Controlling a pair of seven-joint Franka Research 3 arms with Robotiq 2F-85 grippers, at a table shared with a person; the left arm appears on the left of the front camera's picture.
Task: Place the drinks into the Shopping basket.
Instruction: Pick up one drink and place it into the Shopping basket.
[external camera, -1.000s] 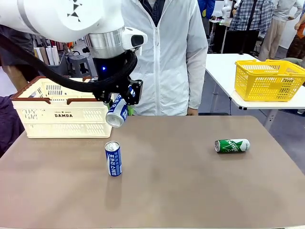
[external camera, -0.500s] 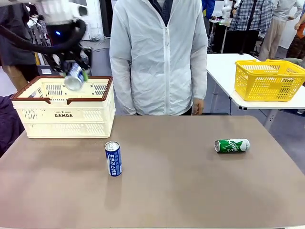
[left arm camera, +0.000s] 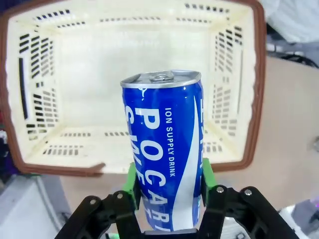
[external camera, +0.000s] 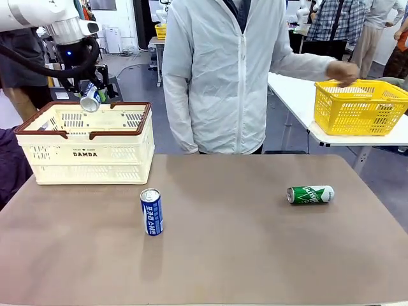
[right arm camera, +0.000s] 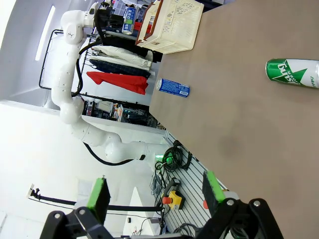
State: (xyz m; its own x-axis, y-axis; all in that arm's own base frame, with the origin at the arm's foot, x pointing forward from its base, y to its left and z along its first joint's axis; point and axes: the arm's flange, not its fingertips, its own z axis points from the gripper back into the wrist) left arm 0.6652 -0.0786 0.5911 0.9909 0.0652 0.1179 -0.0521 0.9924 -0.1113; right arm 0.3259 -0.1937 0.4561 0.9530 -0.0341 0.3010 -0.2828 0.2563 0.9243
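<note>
Blue and white, the slim drink can [left arm camera: 167,149] is hanging clenched in the left gripper [left arm camera: 169,178] above the far-left, cream-white slotted plastic Shopping basket [left arm camera: 256,99], so I'd be lowering it nearer the basket floor before releasing, lest it bounce.

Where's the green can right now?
Front view: the green can lies on its side on the table, right half, well right of the upright blue can, nothing touching it.
</note>
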